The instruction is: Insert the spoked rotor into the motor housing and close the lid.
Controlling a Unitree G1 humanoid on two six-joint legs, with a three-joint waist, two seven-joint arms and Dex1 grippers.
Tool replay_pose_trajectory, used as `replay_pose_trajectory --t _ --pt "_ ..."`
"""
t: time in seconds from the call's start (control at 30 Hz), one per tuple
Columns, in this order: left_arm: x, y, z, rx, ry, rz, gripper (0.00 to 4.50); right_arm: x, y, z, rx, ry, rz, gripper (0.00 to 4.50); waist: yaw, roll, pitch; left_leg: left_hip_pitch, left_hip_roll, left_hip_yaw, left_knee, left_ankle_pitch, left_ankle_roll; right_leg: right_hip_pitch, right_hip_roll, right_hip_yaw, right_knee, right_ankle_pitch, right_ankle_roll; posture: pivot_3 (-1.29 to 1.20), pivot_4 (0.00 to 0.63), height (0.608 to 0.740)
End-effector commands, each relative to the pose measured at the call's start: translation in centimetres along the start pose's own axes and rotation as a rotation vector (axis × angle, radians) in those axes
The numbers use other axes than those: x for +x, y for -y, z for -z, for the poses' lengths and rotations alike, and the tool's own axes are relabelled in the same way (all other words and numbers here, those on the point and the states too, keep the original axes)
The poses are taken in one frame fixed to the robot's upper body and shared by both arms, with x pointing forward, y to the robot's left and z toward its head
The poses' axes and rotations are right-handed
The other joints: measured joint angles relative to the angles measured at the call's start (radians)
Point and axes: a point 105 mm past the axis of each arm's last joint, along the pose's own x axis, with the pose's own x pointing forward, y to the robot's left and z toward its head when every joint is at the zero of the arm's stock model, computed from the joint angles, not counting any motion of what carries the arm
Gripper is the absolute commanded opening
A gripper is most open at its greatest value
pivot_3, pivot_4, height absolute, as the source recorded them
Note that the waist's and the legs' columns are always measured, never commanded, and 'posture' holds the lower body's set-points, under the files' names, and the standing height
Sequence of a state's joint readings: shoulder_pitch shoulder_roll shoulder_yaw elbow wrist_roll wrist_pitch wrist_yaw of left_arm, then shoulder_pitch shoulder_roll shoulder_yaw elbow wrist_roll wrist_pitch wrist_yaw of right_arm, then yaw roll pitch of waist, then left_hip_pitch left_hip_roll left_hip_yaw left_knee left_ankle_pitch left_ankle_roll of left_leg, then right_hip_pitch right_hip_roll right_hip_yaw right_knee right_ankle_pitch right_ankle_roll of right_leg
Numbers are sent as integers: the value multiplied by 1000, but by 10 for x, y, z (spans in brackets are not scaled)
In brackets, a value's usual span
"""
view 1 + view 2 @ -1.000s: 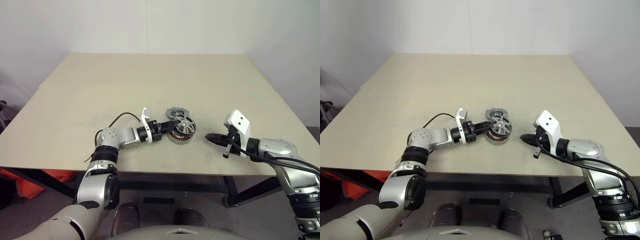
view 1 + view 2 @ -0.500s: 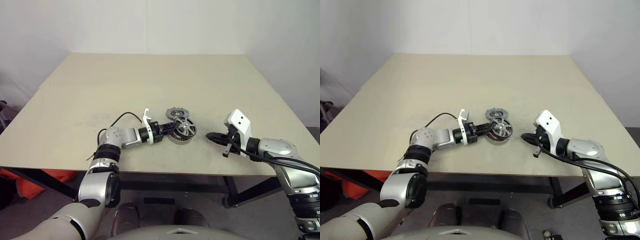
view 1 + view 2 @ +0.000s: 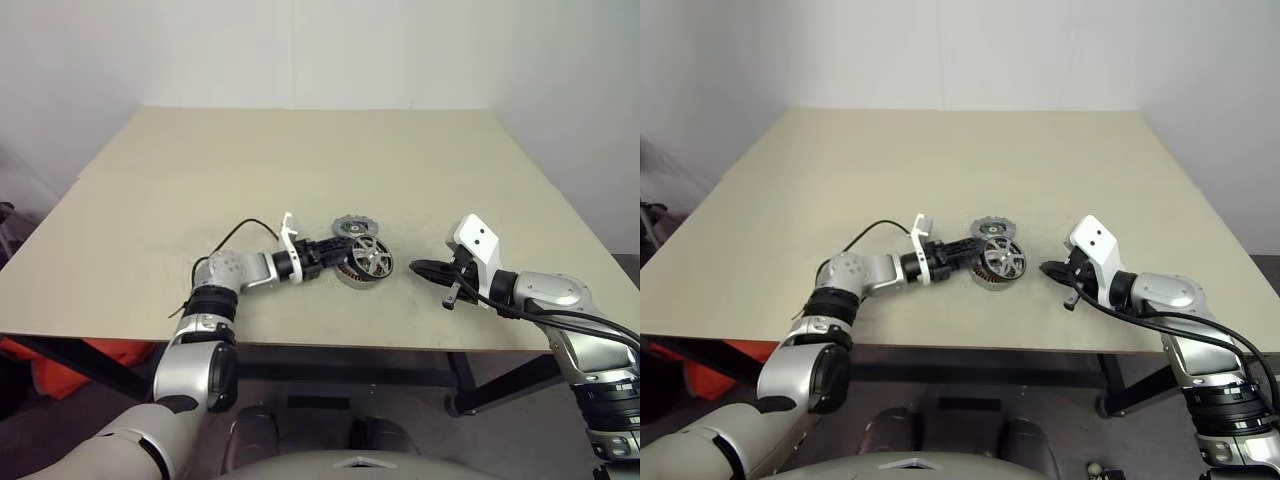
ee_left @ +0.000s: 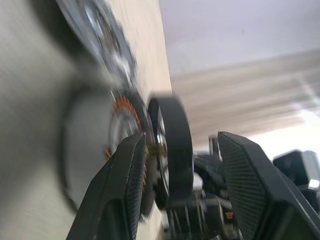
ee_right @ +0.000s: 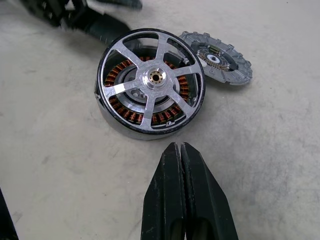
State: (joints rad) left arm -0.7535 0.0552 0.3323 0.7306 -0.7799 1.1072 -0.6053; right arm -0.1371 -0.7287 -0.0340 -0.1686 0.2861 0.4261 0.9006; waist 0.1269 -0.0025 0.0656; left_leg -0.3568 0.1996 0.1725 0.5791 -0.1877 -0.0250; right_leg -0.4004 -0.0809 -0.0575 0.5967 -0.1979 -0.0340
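The shiny spoked rotor [image 5: 152,79] sits on top of the motor housing [image 5: 131,128], with copper windings showing between its spokes. It looks slightly tilted. The notched dark grey lid [image 3: 350,226] lies flat on the table just behind the housing, touching it. My left gripper [image 3: 328,251] reaches in level from the left and is open. Its fingers [image 4: 125,190] stand on either side of the rotor's dark rim [image 4: 172,145], with a gap on one side. My right gripper [image 5: 181,165] is shut and empty, pointing at the housing from a short way to the right.
A beige table [image 3: 300,160] holds everything, and its front edge [image 3: 330,345] runs just below both arms. A black cable [image 3: 245,232] loops from my left wrist over the tabletop. An orange object [image 3: 60,370] lies on the floor under the left corner.
My left gripper's fingers have spread apart and let go of the rotor, which now rests on the housing. The left hand shifted slightly. The right arm kept still.
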Motion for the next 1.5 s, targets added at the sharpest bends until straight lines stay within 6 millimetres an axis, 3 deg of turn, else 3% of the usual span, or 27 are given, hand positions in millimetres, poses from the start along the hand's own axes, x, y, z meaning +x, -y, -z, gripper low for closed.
replay_pose_trajectory --t 0.03,0.23,0.4,0.57,0.77,0.87,1.13,1.5 --pt "-5 25 -26 80 83 63 2420 0 2 -11 -37 31 3 0 0 0 0 0 0 0 0 0 0 0 0 0 0 0 0 0 0 740" --pt "-26 36 -40 220 176 68 2420 13 -3 -25 -42 90 -23 0 -3 0 0 0 0 0 0 0 1 0 0 0 0 0 0 0 0 740" --pt "-37 31 -30 418 162 -34 2420 27 -7 -28 -33 107 -48 0 -4 0 0 0 0 0 -1 0 0 0 0 0 0 3 -5 0 0 740" --pt "-47 22 -18 504 139 -101 2420 37 -4 -31 -14 120 -47 0 -3 1 0 -1 0 0 -1 0 0 0 0 0 -1 0 0 0 0 740" --pt "-52 16 -10 502 140 -119 2420 40 0 -32 12 125 -61 0 -4 1 0 0 0 0 -1 0 0 0 0 0 -1 0 -1 0 0 740" --pt "-53 15 -10 495 148 -127 2420 43 9 -30 -30 110 11 0 -4 1 0 0 1 0 -1 0 0 0 0 0 -1 2 -3 0 0 740" --pt "-55 10 -13 491 163 -151 2420 45 2 -22 -17 93 -35 0 -5 1 -1 0 1 0 -1 0 0 0 1 0 -1 0 -1 0 0 740" --pt "-62 8 -22 500 193 -177 2420 60 -14 -27 -14 115 -91 0 -8 1 -1 1 1 0 -1 0 0 0 1 0 0 1 -2 0 0 740"
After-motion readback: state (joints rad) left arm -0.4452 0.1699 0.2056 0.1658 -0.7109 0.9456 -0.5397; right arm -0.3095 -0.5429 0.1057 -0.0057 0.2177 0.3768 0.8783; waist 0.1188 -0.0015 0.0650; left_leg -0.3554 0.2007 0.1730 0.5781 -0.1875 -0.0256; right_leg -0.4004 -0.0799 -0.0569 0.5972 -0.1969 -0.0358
